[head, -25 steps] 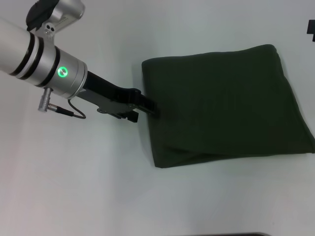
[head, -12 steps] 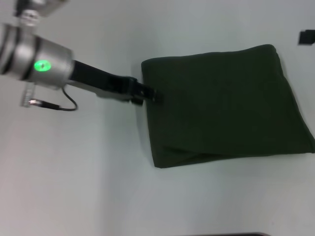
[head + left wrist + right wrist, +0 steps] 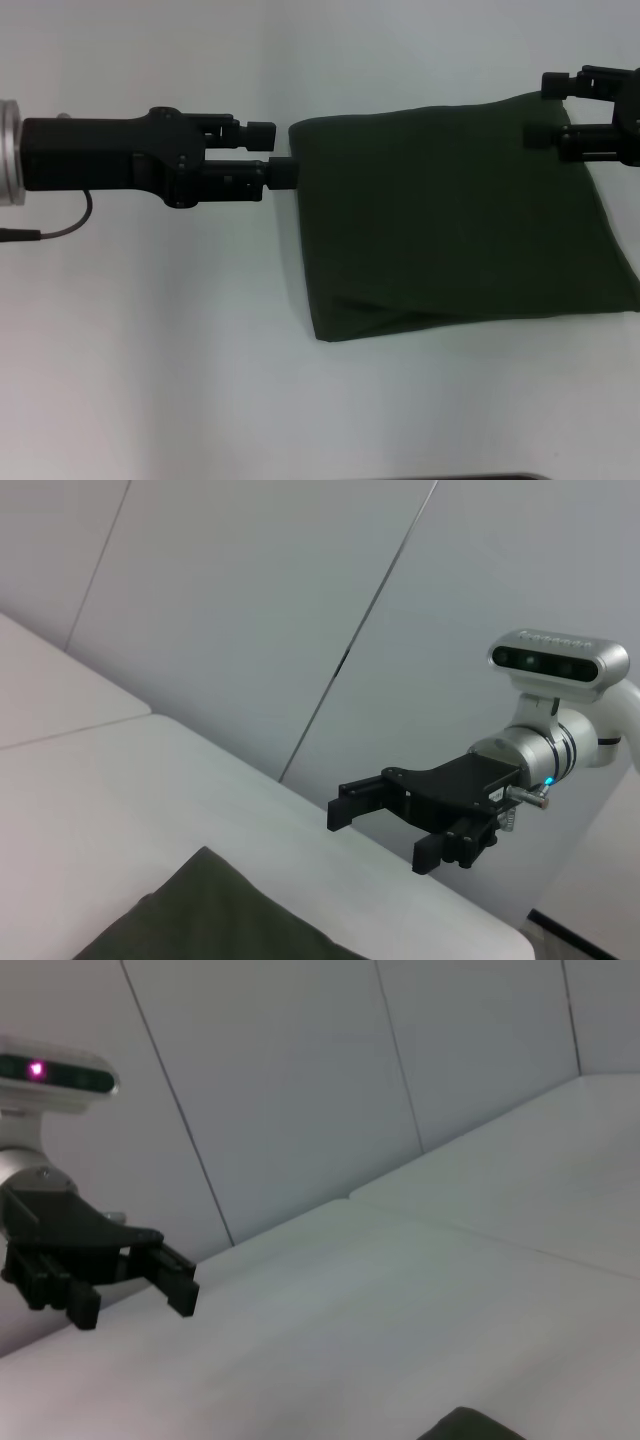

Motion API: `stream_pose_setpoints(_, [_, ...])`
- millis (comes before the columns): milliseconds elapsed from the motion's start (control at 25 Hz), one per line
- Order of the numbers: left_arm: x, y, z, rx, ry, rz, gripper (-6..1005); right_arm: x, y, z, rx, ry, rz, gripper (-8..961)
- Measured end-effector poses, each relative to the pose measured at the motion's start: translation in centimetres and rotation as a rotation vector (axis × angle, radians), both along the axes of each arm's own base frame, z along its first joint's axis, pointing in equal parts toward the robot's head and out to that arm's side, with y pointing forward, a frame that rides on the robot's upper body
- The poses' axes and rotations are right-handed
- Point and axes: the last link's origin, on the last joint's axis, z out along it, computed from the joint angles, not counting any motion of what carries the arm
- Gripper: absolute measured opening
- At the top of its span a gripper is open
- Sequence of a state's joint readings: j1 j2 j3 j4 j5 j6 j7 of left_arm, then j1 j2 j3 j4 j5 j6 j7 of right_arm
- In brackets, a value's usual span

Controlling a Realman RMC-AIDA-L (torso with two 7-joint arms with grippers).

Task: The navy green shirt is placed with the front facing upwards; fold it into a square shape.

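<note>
Two grippers were held level over the white table, jaws parted and empty: left gripper [image 3: 268,152] at the folded navy green shirt's [image 3: 450,220] left edge, right gripper [image 3: 550,108] over its far right corner.

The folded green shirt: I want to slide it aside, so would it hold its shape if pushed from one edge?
Probably not. The folded green shirt is soft cloth, likely bunching rather than sliding. Its loose layers at the near corner would probably spread open.

The navy green shirt [image 3: 450,220] hides its lettering (folded inside or underneath).
</note>
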State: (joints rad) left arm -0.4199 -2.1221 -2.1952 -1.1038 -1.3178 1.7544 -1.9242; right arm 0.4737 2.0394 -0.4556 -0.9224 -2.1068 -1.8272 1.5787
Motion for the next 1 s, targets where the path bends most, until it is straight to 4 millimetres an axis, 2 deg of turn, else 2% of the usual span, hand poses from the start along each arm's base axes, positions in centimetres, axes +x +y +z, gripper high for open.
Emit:
stream_pose_setpoints(240, [-0.3,-0.7,-1.3,0.003,0.01,-0.069,670,0.3,-1.3,-0.3,0.017,-0.029,0.071,884])
stream_pose_setpoints(360, [-0.2,-0.8,-1.8,-0.032,0.015,-0.042,669,0.6,-1.7,-0.3,0.028,-0.009,0.038,882])
stream_pose_setpoints(440, [0.3,0.1,-2.3,-0.115,0.059,0.042,665,0.9,-1.6,0.6,0.018,0.019,-0.039,882])
stream_pose_setpoints(520, [0.8,1.5,-3.3,-0.247,0.149,0.236,662,1.0,-1.5,1.4,0.004,0.04,-0.095,882])
stream_pose_setpoints(680, [1.5,3.3,-5.2,-0.389,0.262,0.553,660,1.1,-1.4,2.5,-0.017,0.048,-0.13,882])
stream_pose_setpoints(840, [2.6,4.4,-6.5,-0.399,0.291,0.659,661,1.3,-1.6,2.8,-0.015,0.05,-0.141,882])
stream_pose_setpoints(1000, [2.7,5.1,-7.4,-0.382,0.308,0.705,661,1.4,-1.7,3.0,-0.008,0.061,-0.149,882])
